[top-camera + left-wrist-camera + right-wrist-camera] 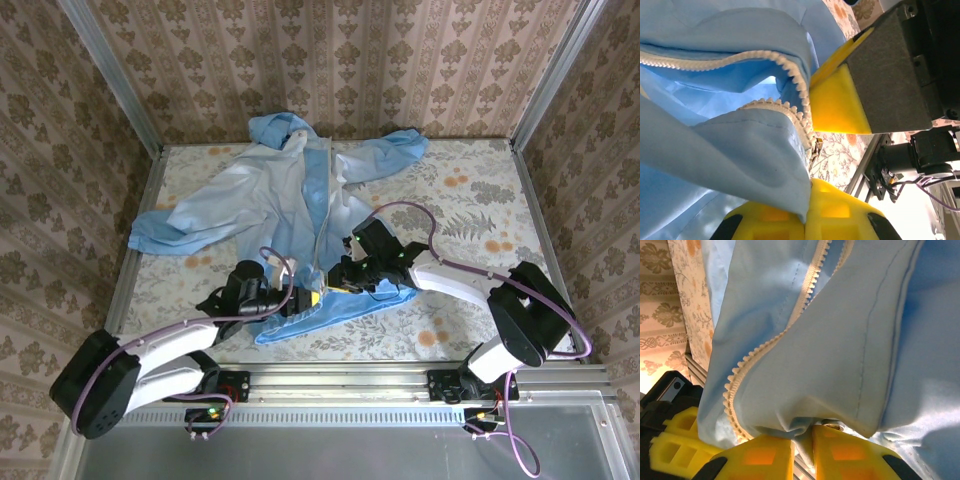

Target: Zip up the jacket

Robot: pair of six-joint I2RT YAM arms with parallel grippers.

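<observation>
The light-blue jacket [290, 195] lies spread on the table with its hood toward the back wall and its hem at the front. Its whitish zipper strip [322, 215] runs down the middle and stands unzipped near the hem. My left gripper [300, 297] is shut on the left hem corner, and the fabric [755, 165] is pinched between its yellow fingers [840, 215]. My right gripper [335, 281] is slightly open on the right front panel [840, 365] beside the toothed zipper edge [775, 337]. The two grippers nearly touch.
The floral tablecloth [470, 200] covers the table, with bare room to the right of the jacket. Metal frame posts [545, 75] and patterned walls close in the back and sides. An aluminium rail [400, 378] runs along the near edge.
</observation>
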